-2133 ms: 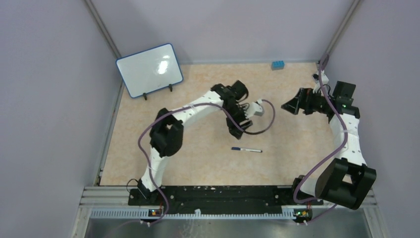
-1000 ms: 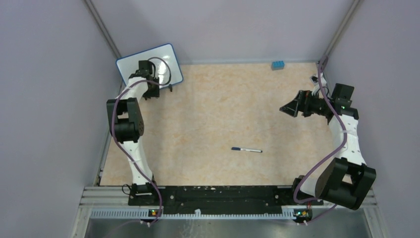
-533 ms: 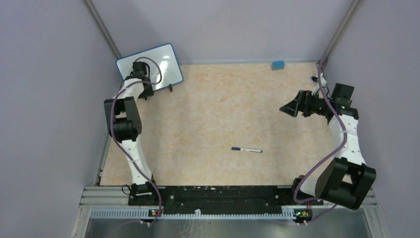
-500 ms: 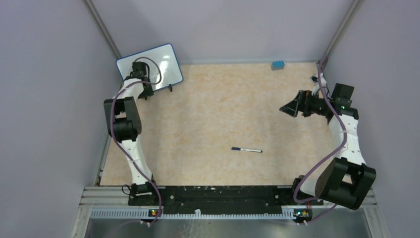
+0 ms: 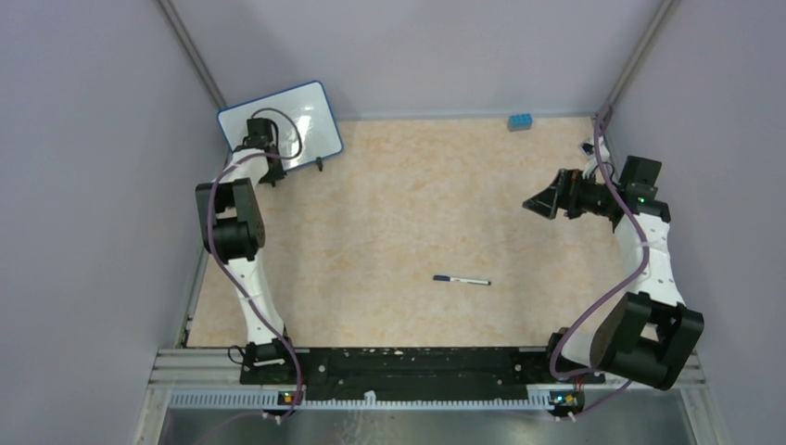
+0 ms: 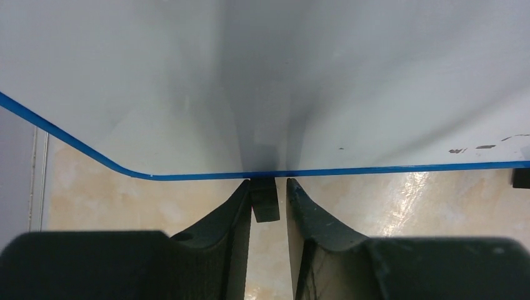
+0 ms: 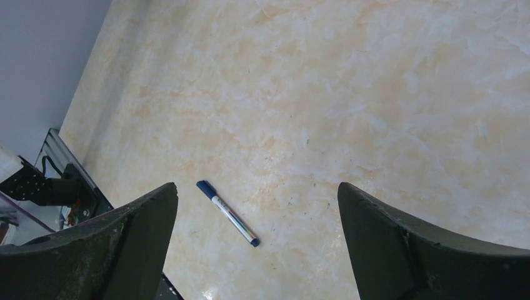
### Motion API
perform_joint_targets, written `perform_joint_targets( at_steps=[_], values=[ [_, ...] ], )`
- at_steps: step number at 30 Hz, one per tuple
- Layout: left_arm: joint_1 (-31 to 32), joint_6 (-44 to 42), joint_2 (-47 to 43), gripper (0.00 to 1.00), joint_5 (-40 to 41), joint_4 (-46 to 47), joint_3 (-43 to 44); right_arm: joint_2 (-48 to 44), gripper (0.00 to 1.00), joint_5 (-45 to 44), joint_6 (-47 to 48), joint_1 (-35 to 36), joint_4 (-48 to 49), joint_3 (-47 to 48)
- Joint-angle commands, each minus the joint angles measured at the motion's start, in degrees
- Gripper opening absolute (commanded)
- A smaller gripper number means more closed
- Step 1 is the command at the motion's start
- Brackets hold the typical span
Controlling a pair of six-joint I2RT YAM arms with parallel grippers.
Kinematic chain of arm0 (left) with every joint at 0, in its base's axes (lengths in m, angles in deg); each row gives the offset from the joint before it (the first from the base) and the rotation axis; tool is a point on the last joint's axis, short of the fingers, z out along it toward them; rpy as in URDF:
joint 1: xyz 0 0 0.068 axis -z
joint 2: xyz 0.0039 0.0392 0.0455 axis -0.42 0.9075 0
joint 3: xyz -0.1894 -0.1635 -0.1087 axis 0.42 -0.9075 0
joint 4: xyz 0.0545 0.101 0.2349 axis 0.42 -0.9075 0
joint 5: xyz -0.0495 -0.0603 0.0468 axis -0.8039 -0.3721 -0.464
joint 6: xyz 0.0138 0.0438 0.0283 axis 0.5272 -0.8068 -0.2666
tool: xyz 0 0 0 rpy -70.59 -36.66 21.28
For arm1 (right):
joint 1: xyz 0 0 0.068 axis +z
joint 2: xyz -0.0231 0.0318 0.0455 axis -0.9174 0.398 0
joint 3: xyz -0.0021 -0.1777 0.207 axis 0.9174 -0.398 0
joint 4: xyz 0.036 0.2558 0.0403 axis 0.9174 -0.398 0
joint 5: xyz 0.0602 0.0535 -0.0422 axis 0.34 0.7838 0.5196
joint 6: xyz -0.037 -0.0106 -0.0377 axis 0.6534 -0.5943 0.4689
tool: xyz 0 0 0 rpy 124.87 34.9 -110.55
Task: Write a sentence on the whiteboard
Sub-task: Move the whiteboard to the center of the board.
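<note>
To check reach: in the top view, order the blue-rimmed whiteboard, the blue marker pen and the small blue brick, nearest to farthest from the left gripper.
1. Blue-rimmed whiteboard, far-left corner, at the left gripper.
2-3. Blue marker pen, centre, and small blue brick, far right: too close to call.

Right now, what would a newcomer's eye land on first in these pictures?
The left pincer is up against the lower edge of the whiteboard in the far left corner, straddling a black clip foot. A pen lies loose mid-table, and the right pincer hangs wide open on the right.
</note>
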Motion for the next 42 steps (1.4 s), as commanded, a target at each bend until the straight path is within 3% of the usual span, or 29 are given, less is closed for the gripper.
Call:
perform_joint_targets(
  at_steps=[1, 8, 19, 25, 31, 36, 42],
  values=[
    [-0.4, -0.6, -0.1, 0.27, -0.6, 2.6, 0.4, 0.6, 0.95, 1.7, 1.6, 0.4, 0.1, 0.5],
    [-0.2, 0.2, -3.2, 0.00, -5.0, -0.4, -3.7, 0.3, 0.95, 1.4, 2.2, 1.0, -0.6, 0.8],
    [3.0, 4.1, -16.4, 0.00, -8.4, -2.5, -20.4, -0.7, 0.95, -1.7, 4.2, 4.6, -1.9, 0.9],
    [7.2, 5.5, -20.3, 0.00, -9.4, -4.8, -25.3, -1.0, 0.95, -3.6, 5.4, 7.9, -2.6, 1.3],
    [12.5, 7.0, -20.2, 0.09, -10.1, -8.0, -26.3, -1.1, 0.95, -3.3, 5.4, 8.0, -2.7, 1.3],
    [16.1, 7.4, -22.4, 0.27, -13.9, -9.1, -27.1, -1.1, 0.95, -3.3, 5.8, 8.0, -2.6, 0.8],
    [19.7, 0.7, -26.7, 0.41, -21.2, -10.6, -27.7, -0.9, 0.95, -3.2, 5.7, 8.0, -2.0, 0.5]
  ],
)
